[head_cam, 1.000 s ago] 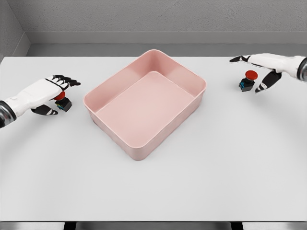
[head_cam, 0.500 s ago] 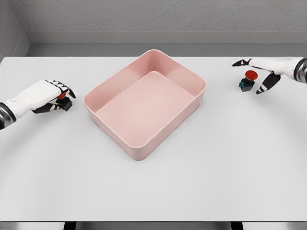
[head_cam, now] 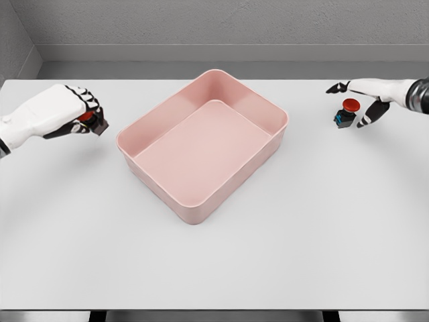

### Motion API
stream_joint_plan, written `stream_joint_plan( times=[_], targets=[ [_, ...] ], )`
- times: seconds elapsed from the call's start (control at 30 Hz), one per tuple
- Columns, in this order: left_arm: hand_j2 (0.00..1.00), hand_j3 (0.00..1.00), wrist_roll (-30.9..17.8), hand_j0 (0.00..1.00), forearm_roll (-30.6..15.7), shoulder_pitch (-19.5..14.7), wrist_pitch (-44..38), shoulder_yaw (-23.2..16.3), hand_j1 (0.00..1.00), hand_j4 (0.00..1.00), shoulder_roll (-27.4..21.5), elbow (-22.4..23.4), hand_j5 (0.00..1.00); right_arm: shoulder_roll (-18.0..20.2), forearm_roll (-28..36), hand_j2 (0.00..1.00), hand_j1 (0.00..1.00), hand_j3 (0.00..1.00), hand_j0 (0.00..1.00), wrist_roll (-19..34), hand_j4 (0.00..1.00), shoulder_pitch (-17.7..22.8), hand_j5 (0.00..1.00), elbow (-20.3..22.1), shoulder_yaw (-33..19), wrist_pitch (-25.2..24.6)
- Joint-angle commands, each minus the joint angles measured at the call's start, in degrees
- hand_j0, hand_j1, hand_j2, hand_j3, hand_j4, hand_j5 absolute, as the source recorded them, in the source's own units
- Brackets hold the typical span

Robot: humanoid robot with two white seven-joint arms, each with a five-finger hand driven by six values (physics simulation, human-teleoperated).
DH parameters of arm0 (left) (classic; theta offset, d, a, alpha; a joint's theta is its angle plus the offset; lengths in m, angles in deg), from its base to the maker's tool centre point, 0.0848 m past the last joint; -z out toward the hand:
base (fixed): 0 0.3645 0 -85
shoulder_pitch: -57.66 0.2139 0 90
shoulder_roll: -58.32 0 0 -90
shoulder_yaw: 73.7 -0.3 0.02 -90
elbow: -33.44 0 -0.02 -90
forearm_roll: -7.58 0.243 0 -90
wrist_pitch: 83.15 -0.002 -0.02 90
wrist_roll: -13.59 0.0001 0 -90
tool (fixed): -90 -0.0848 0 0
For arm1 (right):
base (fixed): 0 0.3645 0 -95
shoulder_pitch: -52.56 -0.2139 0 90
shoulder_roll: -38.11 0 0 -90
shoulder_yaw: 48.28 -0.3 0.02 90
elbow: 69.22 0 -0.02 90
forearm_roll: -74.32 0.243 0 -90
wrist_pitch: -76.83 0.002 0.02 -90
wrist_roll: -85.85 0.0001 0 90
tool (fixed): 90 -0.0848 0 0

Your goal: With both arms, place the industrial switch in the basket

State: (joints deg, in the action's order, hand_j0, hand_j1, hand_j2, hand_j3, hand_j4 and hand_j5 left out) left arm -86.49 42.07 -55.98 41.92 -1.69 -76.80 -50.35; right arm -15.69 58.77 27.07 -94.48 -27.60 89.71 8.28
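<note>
While gripped, switch (head_cam: 92, 121) inside left hand (head_cam: 62, 109)

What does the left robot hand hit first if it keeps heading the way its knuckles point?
Probably the pink basket, at its near-left wall. The left robot hand, shut on a switch, looks raised, so it might clear the rim.

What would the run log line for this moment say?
left robot hand: shut on left switch, lifted | right robot hand: open over right switch on table | basket: empty

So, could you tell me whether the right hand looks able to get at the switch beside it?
Probably yes: the right hand hovers over the switch with fingers spread, nothing between.
</note>
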Motion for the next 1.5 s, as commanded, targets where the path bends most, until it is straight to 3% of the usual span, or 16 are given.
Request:
stream_joint_plan(
  times=[0.0, 0.13, 0.23, 0.47, 0.7, 0.83, 1.17, 1.47],
  targets=[
    [0.32, 0.32, 0.06, 0.32, -1.45, 0.00, -0.07, 0.15, 0.32, 0.32, -0.32, -2.60, 0.32, -0.43, -0.27, 0.91, 0.91, 0.91, 0.91, -0.02, 0.91, 0.00, 0.91, -1.02, -0.10, -0.10],
    [0.32, 0.32, 0.06, 0.32, -2.41, -0.35, -0.07, 0.24, 0.32, 0.32, -0.23, -5.42, 0.32, -0.52, -0.36, 0.89, 0.89, 0.89, 0.89, -0.11, 0.89, -0.18, 0.89, -1.46, -0.10, -0.18],
    [0.32, 0.32, 0.06, 0.32, -2.41, -0.70, -0.07, 0.24, 0.32, 0.32, 0.21, -7.26, 0.32, -2.45, -2.56, 0.88, 0.88, 0.88, 0.88, -0.29, 0.88, -1.14, 0.88, -4.18, -0.18, -0.18],
    [0.32, 0.32, -0.03, 0.32, -3.29, -1.67, -0.07, 0.76, 0.32, 0.32, 0.64, -9.72, 0.32, -2.80, -2.82, 0.86, 0.86, 0.86, 0.86, -0.29, 0.86, -1.23, 0.86, -4.44, -0.10, -0.18],
    [0.32, 0.32, -0.47, 0.32, -3.03, -2.02, -0.07, -0.64, 0.32, 0.32, 7.41, -11.31, 0.32, -3.68, -4.32, 0.81, 0.81, 0.81, 0.81, -0.37, 0.81, -1.23, 0.81, -5.24, -0.10, -0.27],
    [0.32, 0.32, -0.64, 0.32, -2.41, -2.81, -0.07, -4.42, 0.32, 0.32, 9.96, -11.31, 0.32, -4.47, -4.49, 0.80, 0.80, 0.80, 0.80, -0.46, 0.80, -1.76, 0.80, -6.38, -0.10, -0.27],
    [0.32, 0.32, -3.81, 0.32, 0.66, -3.34, -0.07, -7.76, 0.32, 0.32, 15.32, -7.62, 0.32, -4.82, -5.63, 0.72, 0.72, 0.72, 0.72, -0.46, 0.72, -2.02, 0.72, -7.78, -0.10, -0.18],
    [0.32, 0.32, -3.90, 0.32, 3.21, -3.34, -0.07, -9.78, 0.32, 0.32, 17.08, -2.08, 0.32, -4.82, -5.72, 0.54, 0.54, 0.54, 0.54, -0.37, 0.54, -2.02, 0.54, -7.70, -0.10, -0.10]
  ],
)
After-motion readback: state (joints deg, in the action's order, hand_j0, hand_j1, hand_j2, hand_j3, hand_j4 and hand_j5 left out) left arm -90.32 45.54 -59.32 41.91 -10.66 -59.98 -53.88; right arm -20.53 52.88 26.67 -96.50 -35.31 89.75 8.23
